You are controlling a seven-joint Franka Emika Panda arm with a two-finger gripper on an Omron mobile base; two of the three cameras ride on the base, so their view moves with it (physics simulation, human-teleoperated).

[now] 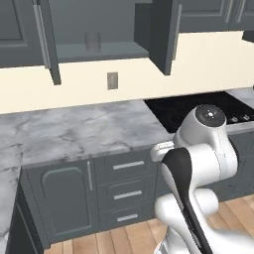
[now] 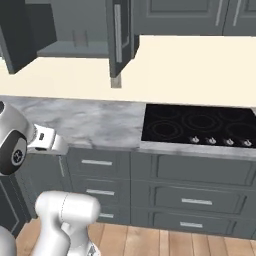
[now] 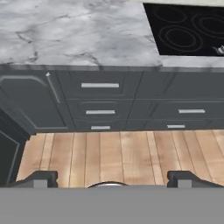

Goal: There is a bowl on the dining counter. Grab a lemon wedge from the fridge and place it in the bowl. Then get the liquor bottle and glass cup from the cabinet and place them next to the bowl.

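Folded low in front of the base, white arm (image 1: pixel 198 163) with elbow raised and hand aimed downward. Gripper (image 3: pixel 109 178) spread wide, fingertips (image 3: pixel 40 179) far apart, holding nothing.

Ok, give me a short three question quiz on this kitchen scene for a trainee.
1. True or false: the upper cabinet doors stand open.
2. What sits on the open cabinet shelf? A) clear glass cup B) red kettle C) white plate
3. Is the hand open or shut?

Key:
1. True; the dark grey upper cabinet has its doors swung out.
2. A, the clear glass cup.
3. Open; the hand has its fingertips spread wide over the wooden floor, holding nothing.
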